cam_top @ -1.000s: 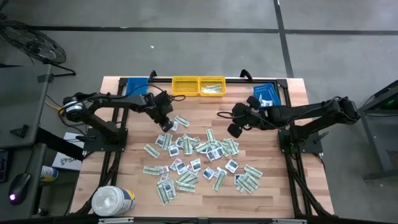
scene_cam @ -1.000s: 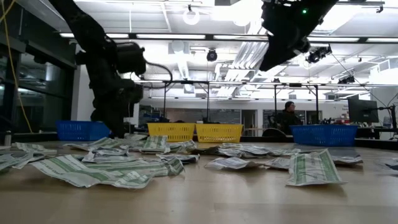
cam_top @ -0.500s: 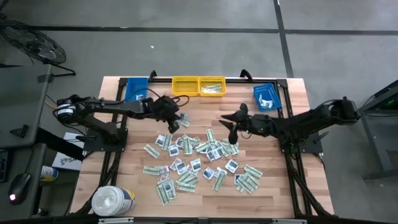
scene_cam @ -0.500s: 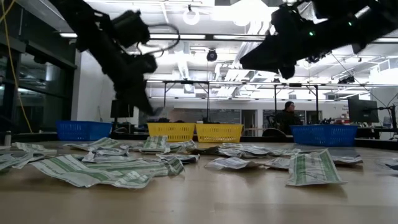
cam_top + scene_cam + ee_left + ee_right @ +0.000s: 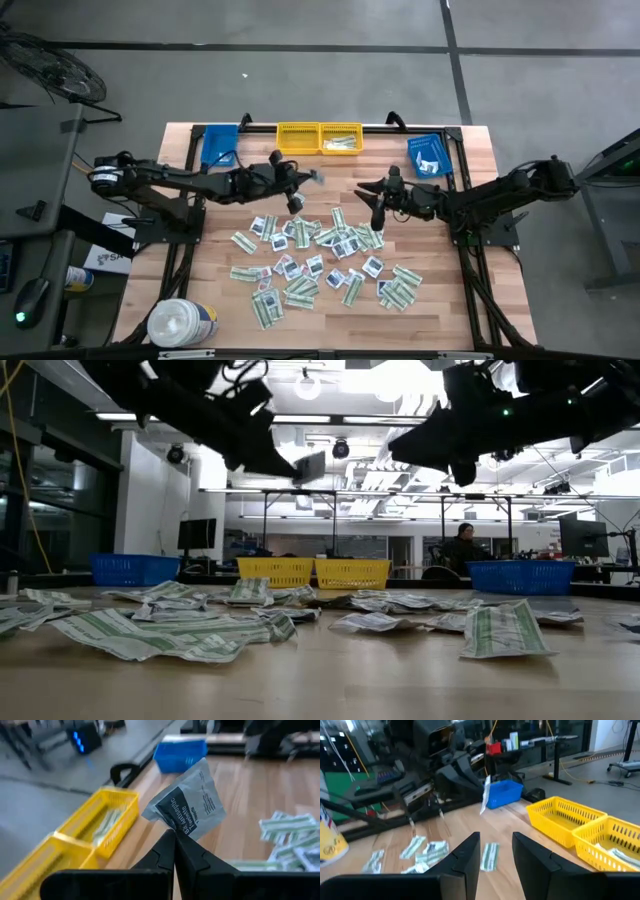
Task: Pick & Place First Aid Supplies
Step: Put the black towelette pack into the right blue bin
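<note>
While both arms hang above the wooden table point(image 5: 200, 310), a loose heap of first aid packets point(image 5: 320, 258) lies across its middle: long pale green-white strips mixed with small squarish white ones. At the near left corner stands a big white round tub point(image 5: 180, 322), its inside not visible.

Just beyond the heap, the left gripper point(image 5: 300, 180) reaches in from the left, its fingers pressed together on one small white packet with a dark blue label point(image 5: 186, 806), held in the air well above the table. Opposite it, the right gripper point(image 5: 377, 205) hovers over the heap's far right edge with its two fingers point(image 5: 462, 857) parted and nothing between them.

Along the far edge sit four bins. Two yellow bins stand side by side in the middle: the left yellow bin point(image 5: 297, 138) looks empty, and the right yellow bin point(image 5: 341, 139) holds a few green-white strips. A blue bin point(image 5: 218, 143) sits to their left, contents unclear; another blue bin point(image 5: 430, 155) to their right shows white packets with dark marks.

A second ago the left gripper was low at the heap's left edge; it has since risen and swung toward the yellow bins carrying the packet. The right gripper has moved slightly closer to the heap.
</note>
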